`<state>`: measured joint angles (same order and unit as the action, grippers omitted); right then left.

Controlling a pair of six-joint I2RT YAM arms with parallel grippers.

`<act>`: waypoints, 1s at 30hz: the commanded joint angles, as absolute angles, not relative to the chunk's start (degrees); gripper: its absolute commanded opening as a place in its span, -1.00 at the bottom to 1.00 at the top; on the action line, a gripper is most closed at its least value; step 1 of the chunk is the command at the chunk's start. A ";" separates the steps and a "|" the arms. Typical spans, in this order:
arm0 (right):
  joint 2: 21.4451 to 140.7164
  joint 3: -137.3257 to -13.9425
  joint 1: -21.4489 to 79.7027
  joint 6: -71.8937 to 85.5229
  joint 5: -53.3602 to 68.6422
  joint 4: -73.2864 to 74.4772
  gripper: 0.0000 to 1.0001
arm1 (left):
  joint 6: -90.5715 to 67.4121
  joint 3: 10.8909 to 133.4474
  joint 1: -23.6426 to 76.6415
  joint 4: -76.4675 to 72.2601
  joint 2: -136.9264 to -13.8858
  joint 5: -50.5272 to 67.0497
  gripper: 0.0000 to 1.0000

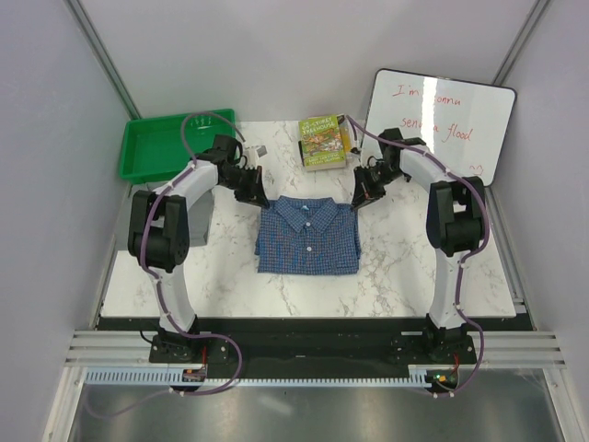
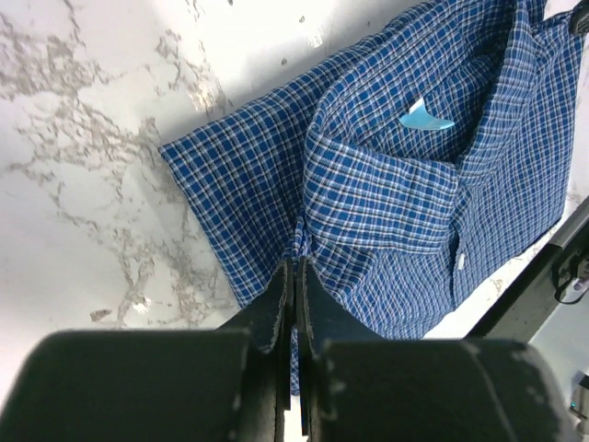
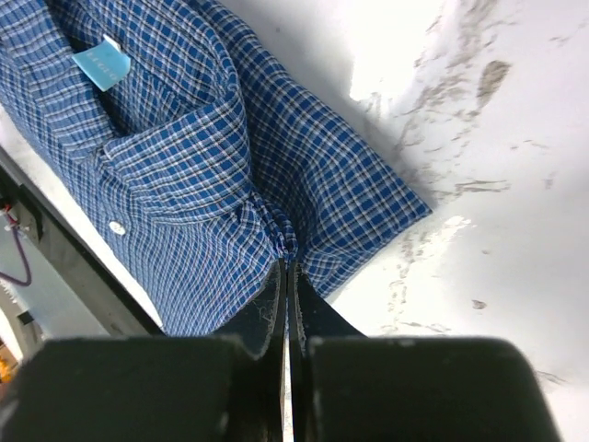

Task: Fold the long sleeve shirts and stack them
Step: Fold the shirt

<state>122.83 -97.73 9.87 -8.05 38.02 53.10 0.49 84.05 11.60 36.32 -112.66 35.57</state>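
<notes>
The blue checked shirt (image 1: 308, 241) lies folded into a rectangle at the middle of the table, collar toward the far side, white buttons up. My left gripper (image 1: 255, 195) is shut on a pinch of cloth at its far left shoulder; in the left wrist view the gripper (image 2: 296, 262) holds the shirt (image 2: 386, 212) just beside the collar. My right gripper (image 1: 357, 198) is shut on the far right shoulder, and the right wrist view shows the gripper (image 3: 286, 262) pinching the shirt (image 3: 175, 184). A plain grey cloth (image 1: 200, 226), likely the grey shirt, lies at the left, mostly hidden by my left arm.
A green plastic tray (image 1: 147, 152) stands at the far left corner. A book (image 1: 322, 143) lies at the far middle, just behind the shirt. A whiteboard (image 1: 442, 124) with red writing leans at the far right. The table is white marble (image 1: 405, 267).
</notes>
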 commanded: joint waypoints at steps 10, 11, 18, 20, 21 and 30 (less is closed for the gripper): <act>121.11 -89.56 8.70 -11.16 28.83 38.50 -1.00 | 5.54 83.93 11.07 26.37 -118.74 29.90 -0.88; 121.29 -89.47 8.70 -10.90 28.48 37.89 -1.00 | 5.02 84.37 11.07 26.28 -119.96 29.36 -0.87; 121.12 -93.16 8.70 -9.76 25.58 37.78 -0.73 | 1.76 87.45 10.20 27.77 -119.46 27.68 -0.36; 119.45 -95.26 8.70 -12.55 25.49 40.94 -0.39 | 0.62 86.76 9.06 29.27 -116.04 30.66 -0.17; 117.96 -95.19 8.70 -13.53 24.79 42.44 -0.20 | 0.53 85.70 7.75 29.18 -113.67 31.46 0.17; 101.87 -91.67 19.67 -17.07 22.06 41.93 -0.15 | -10.45 66.55 0.89 28.65 -88.52 38.41 0.99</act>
